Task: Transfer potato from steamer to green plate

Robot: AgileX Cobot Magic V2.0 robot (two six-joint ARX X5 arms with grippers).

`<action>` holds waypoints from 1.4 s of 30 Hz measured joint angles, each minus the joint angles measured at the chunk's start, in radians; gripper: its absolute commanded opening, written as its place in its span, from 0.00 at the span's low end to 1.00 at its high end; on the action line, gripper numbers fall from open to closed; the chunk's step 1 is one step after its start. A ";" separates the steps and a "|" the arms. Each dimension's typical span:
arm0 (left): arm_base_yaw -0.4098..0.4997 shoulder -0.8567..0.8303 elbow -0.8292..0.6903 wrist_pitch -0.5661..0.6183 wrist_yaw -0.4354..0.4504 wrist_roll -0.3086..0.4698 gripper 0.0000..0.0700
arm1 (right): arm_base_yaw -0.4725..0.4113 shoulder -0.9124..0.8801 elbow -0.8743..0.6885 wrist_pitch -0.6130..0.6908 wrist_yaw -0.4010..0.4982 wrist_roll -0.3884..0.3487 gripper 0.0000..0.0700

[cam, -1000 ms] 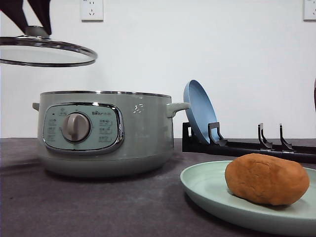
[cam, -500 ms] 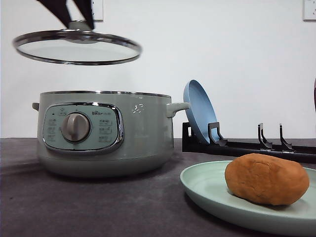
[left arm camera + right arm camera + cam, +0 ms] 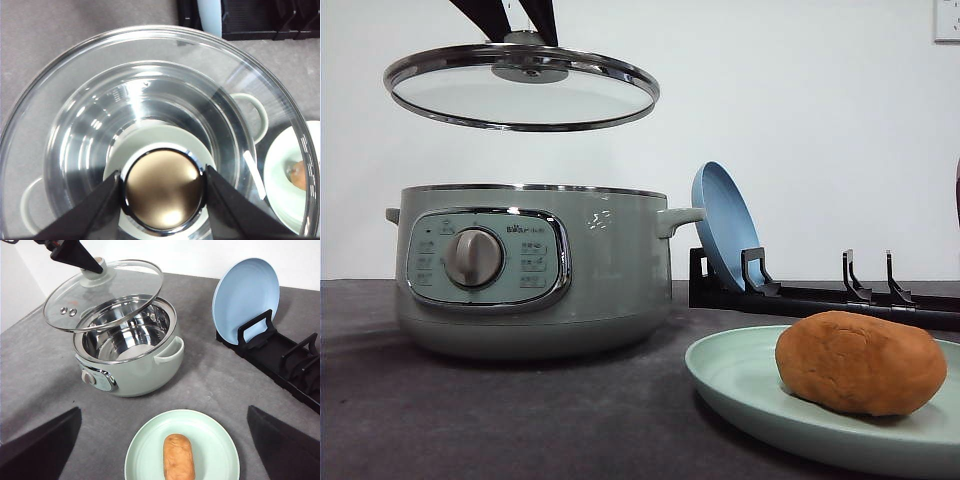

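The orange-brown potato (image 3: pixel 860 362) (image 3: pixel 179 456) lies on the pale green plate (image 3: pixel 740 385) (image 3: pixel 145 455) at the front right. Left of the plate stands the sage-green steamer (image 3: pixel 610 270) (image 3: pixel 135 375), uncovered, its steel bowl holding no potato. Its glass lid (image 3: pixel 520 95) (image 3: pixel 115 290) hangs level above the pot. My left gripper (image 3: pixel 527 38) (image 3: pixel 162 195) is shut on the lid knob (image 3: pixel 162 190). High above the plate, my right gripper (image 3: pixel 163 412) is open with nothing between its fingers.
A blue plate (image 3: pixel 725 225) (image 3: pixel 247 292) leans upright in a black dish rack (image 3: pixel 820 298) (image 3: pixel 280 355) behind the green plate, right of the steamer. A white wall closes off the back. Dark grey tabletop lies in front of the steamer.
My left gripper has carried the lid rightward, from off the steamer's left side to above the pot. The potato, plate and right gripper have not moved.
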 measured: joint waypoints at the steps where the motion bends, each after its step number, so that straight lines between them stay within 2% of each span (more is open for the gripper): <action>1: -0.004 -0.001 -0.004 -0.001 0.000 0.000 0.00 | 0.000 0.000 0.000 0.000 0.000 0.003 0.99; 9: -0.031 -0.004 -0.078 0.001 0.000 0.001 0.00 | 0.000 0.000 0.000 0.000 0.000 0.009 0.99; 27: -0.030 -0.004 -0.199 0.070 -0.035 0.029 0.00 | 0.000 0.000 0.000 0.000 0.001 0.012 0.99; 42: -0.031 0.028 -0.204 0.112 -0.036 0.034 0.00 | 0.000 0.000 0.000 0.000 0.003 0.012 0.99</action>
